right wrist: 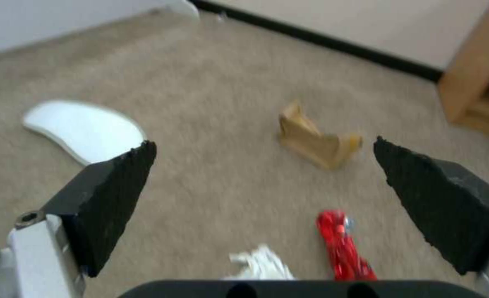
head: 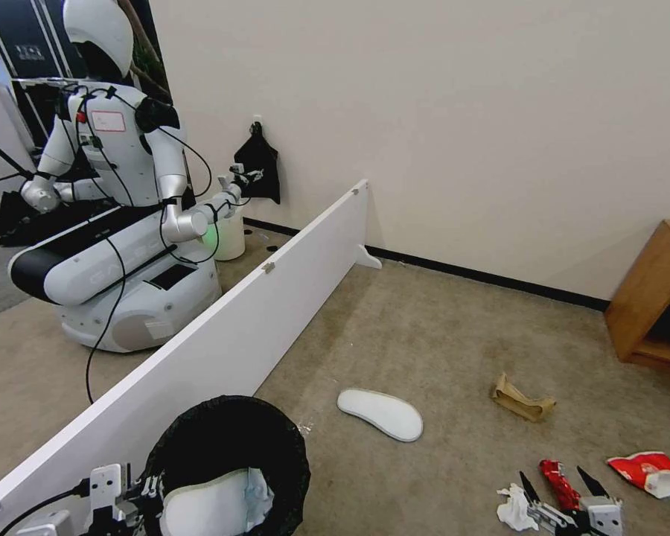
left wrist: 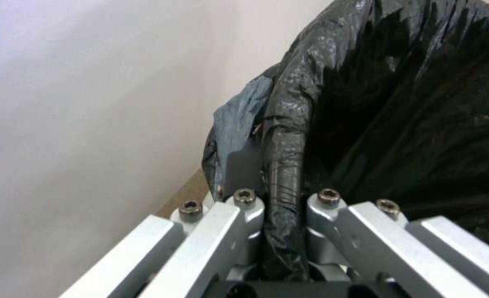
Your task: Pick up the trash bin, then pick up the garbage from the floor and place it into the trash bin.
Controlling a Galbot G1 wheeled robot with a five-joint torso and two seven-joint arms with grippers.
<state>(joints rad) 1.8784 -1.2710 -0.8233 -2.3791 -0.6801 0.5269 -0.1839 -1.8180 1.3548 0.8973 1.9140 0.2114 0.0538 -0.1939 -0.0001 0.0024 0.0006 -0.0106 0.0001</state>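
The left gripper (left wrist: 283, 231) has its jaws clamped on the bag-covered rim of the trash bin (head: 275, 439), one jaw inside the rim and one outside, with the crinkled black liner pinched between them. In the head view the trash bin sits just beside the long white board (head: 223, 335) that runs across the carpet (head: 424, 335), and a flat white slipper (head: 208, 502) with a bit of pale tissue lies inside the bin.

The right gripper (head: 560, 484) hangs low over the carpet well away from the trash bin, its black jaws wide apart and holding nothing. Between and just below those jaws lies a crushed red wrapper (head: 558, 482), with a crumpled white tissue (head: 515, 508) touching or nearly touching it on the bin's side. A red-and-white crushed cup (head: 650, 473) lies on the far side of the wrapper from the bin. Beyond the wrapper, toward the wall, sits a folded piece of brown cardboard (head: 521, 400), and a second white slipper (head: 380, 414) lies flat on the carpet between the cardboard and the trash bin.

A wooden shelf unit (head: 651, 298) stands against the wall past the cardboard. On the other side of the white board from the trash bin, another white robot (head: 119, 201) sits by a plain white bucket (head: 229, 234)
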